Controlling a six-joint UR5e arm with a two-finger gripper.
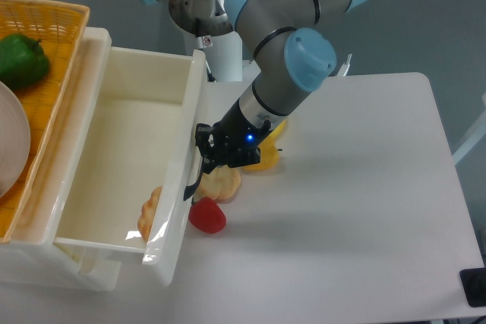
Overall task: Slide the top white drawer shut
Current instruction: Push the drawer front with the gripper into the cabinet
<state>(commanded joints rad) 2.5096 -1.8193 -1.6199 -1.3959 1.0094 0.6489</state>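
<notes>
My gripper (203, 153) presses the drawer (121, 165) front beside its handle (194, 180) — push leftward, along its length; finger spread unclear.

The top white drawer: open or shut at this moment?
Open. The top white drawer sticks far out of the cabinet, its inside showing, with the gripper at its black handle.
</notes>
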